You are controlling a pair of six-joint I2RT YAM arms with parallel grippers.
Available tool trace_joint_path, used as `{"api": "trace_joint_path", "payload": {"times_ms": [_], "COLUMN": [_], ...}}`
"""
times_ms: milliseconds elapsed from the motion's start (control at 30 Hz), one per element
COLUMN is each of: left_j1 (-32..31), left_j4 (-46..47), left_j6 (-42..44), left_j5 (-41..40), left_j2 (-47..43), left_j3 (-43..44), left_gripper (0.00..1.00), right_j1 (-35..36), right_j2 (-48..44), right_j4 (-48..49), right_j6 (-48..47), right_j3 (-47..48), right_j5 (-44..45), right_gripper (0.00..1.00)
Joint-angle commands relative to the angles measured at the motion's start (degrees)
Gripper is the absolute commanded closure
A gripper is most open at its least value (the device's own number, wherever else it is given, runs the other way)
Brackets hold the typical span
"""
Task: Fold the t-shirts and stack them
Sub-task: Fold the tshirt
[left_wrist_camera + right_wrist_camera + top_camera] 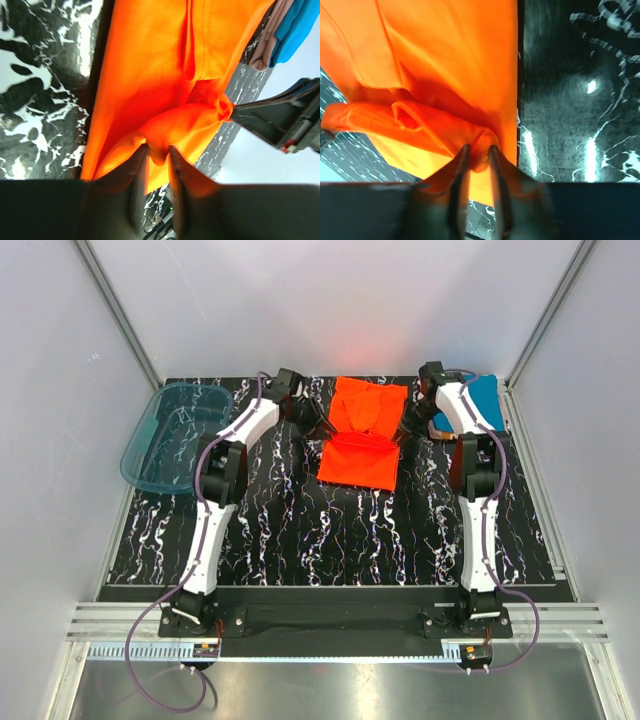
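Pinching, left gripper (pixel 157 151): jaws narrow, with a bunched fold of the orange-red t-shirt (pixel 365 435) caught between the fingertips at the shirt's left edge.
Right gripper (pixel 479 149): jaws narrow too, nipping a rolled fold at the shirt's right edge, opposite the left one.
Orange-red t-shirt: far middle of the table (pixel 330 530), lying between the two grippers. The cloth is gathered into a ridge across the middle, running from one pinch to the other. Far part is creased, near part a flatter panel.
Teal blue t-shirt (pixel 487 400): folded, far right corner, partly behind the right arm.
Pinkish-orange cloth edges (pixel 262 50): beside the teal one in the left wrist view; cannot tell how many layers.
Plastic tub (pixel 170 435): translucent teal, far left, tilted, overhanging the table's left edge.
Table: black with white marbling.
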Motion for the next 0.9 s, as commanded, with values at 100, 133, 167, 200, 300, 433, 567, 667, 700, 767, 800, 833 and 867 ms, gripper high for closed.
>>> {"api": "trace_joint_path", "payload": {"times_ms": [100,133,167,200,300,433,567,667,700,767,800,833,867], "left_j1": [1.3,1.4,1.6,1.6,1.8,1.5,-0.8,-3.1,-3.5,-4.3,-4.4,-4.5,-4.5], "left_j4": [-2.0,-3.2,-4.1,-5.1,-8.7,-7.6,-6.2,-5.0,-4.6,-2.2,-0.3,0.4,1.0], "left_j6": [5.6,6.8,8.1,9.1,13.4,13.9,12.8,11.9,11.2,9.7,8.3,8.0,7.8], "left_j5": [-4.0,-4.9,-5.5,-5.9,-7.9,-7.1,-5.7,-4.7,-3.8,-2.1,-0.9,-0.6,-0.5], "left_j2": [-1.6,-3.0,-3.5,-3.9,-6.4,-11.7,-13.4,-13.8,-13.7,-13.7,-13.9,-14.0,-14.1], "left_j3": [9.3,9.3,9.5,9.5,6.2,-1.3,-5.6,-8.6,-9.5,-14.3,-15.9,-17.8,-20.5], "left_gripper": [0.59,0.58,0.58,0.58,0.61,0.67,0.68,0.71,0.71,0.73,0.74,0.74,0.74], "right_j1": [-1.8,-1.8,-1.9,-2.0,-1.8,-0.8,1.1,2.6,3.8,5.2,6.5,7.3,7.9], "right_j2": [3.3,3.3,2.3,1.6,-2.0,-9.8,-15.6,-17.3,-18.0,-17.9,-17.4,-16.9,-15.8], "right_j4": [-8.7,-10.4,-10.7,-10.8,-10.8,-4.4,-1.0,0.9,1.6,3.6,4.3,5.1,5.5], "right_j6": [-0.4,-0.7,-1.1,-1.6,-2.4,-1.7,-1.1,-0.2,0.1,0.9,1.2,1.1,1.0], "right_j3": [15.6,16.5,16.2,15.3,9.7,-3.2,-12.5,-16.4,-17.4,-20.2,-20.9,-21.5,-22.3], "right_j5": [3.0,4.1,5.4,5.8,6.0,4.2,2.0,0.3,-0.2,-3.0,-4.2,-5.3,-6.5], "right_gripper": [0.52,0.43,0.39,0.36,0.33,0.33,0.35,0.38,0.39,0.42,0.43,0.48,0.5]}}
